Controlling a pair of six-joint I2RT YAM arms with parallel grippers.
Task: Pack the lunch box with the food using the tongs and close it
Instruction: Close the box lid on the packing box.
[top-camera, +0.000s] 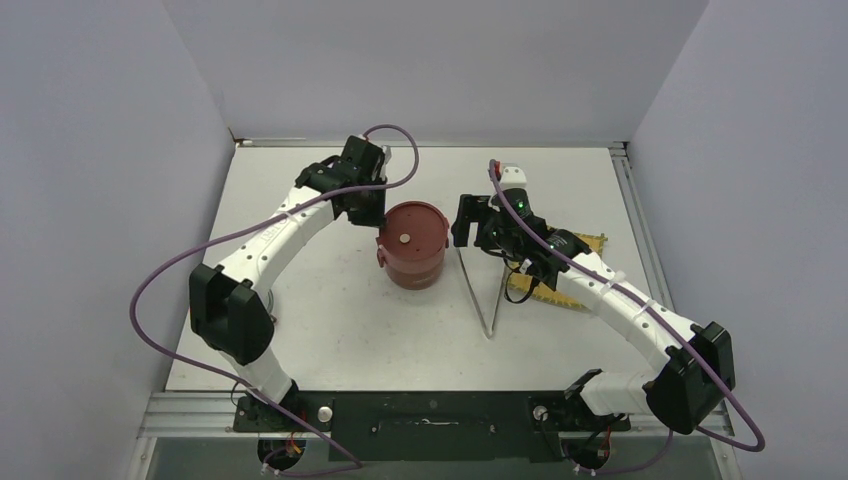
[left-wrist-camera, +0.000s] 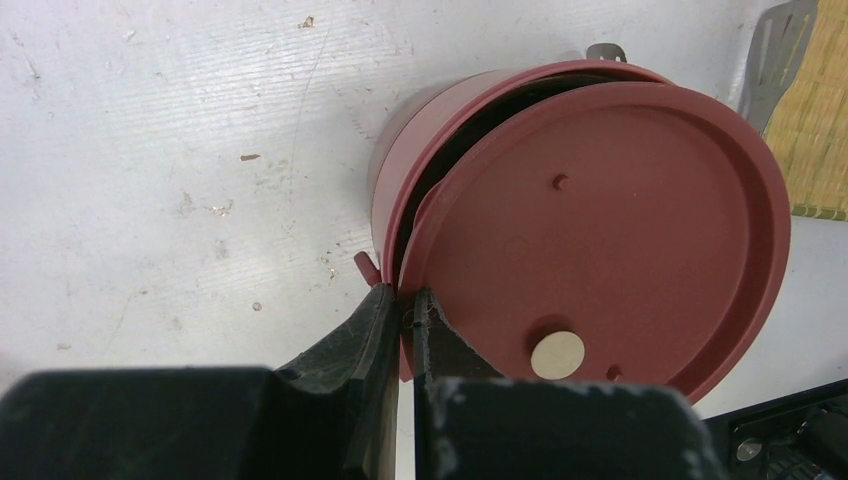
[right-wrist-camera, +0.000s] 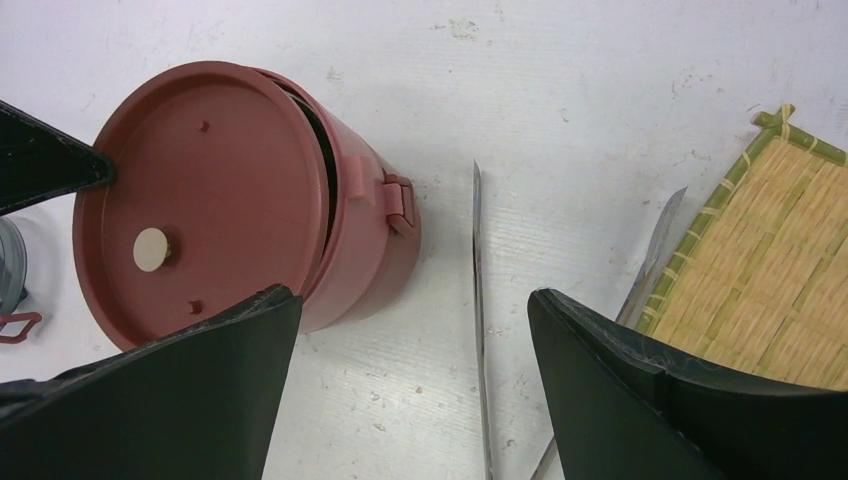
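White tabletop (top-camera: 330, 330) carries everything, and both arms curve in from its near edge; the lunch box (top-camera: 412, 262) stands upright at the centre between them, its dark-red bowls stacked, within reach of either arm; the yellow woven mat (right-wrist-camera: 760, 260) lies to the right, apart from the box; no food shows on it or anywhere else, so the food is probably already inside. The tongs (right-wrist-camera: 478, 280) lie flat on the tabletop between box and mat, one arm along the mat's edge, free of both grippers and likely done with. The lid (left-wrist-camera: 620, 230) sits askew on the top bowl with a dark crescent gap along one side, so closing looks unfinished; the left gripper (left-wrist-camera: 403, 310) is clamped on its rim, the thin edge pinched between the fingers, a hold suited to steering it flat. The right gripper (right-wrist-camera: 412, 297) hangs with jaws wide apart and empty over the tongs just beside the box, perhaps placed to steady it; a small cream stud (left-wrist-camera: 557, 355) sits on the lid near the pinched edge.
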